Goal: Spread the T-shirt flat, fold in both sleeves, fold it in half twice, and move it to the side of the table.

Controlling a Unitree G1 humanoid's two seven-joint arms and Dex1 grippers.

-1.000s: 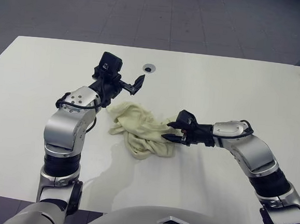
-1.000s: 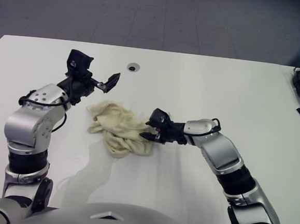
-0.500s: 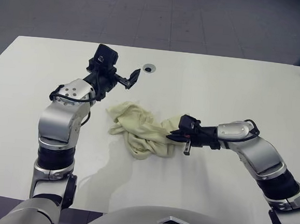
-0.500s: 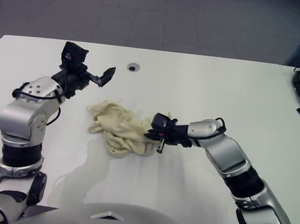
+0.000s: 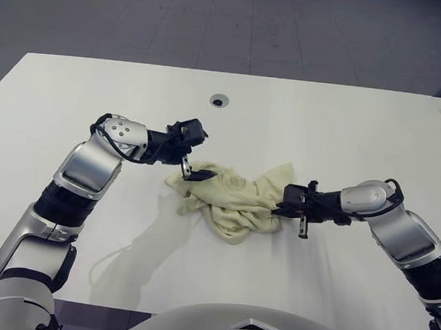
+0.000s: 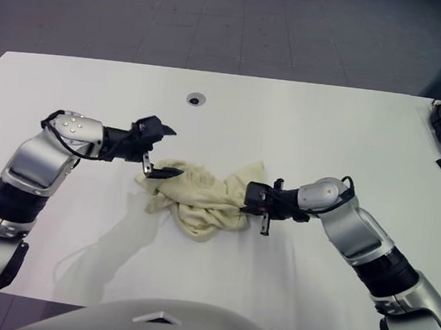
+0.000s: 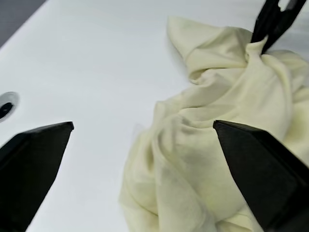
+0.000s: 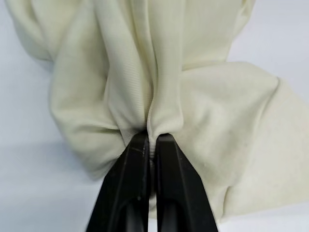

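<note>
My right gripper (image 8: 151, 141) is pinched tight on a bunched fold of the pale-yellow cotton T-shirt (image 5: 233, 200), which lies crumpled mid-way on the white table (image 5: 346, 121). My left gripper (image 5: 195, 154) hangs wide open at the heap's left end. I'd nip a hem there, then draw the arms apart gently: it's a soft, limp knit with deep creases.

Pale yellow T-shirt (image 5: 233, 200), thin knit, crumpled into a loose heap of deep folds, not spread. It lies on the desk (image 5: 345, 129) nearer the robot than the hole (image 5: 219, 100), slightly to its right. A gathered fold at its right end sits pinched in the jaws of the right gripper (image 8: 151, 140)
</note>
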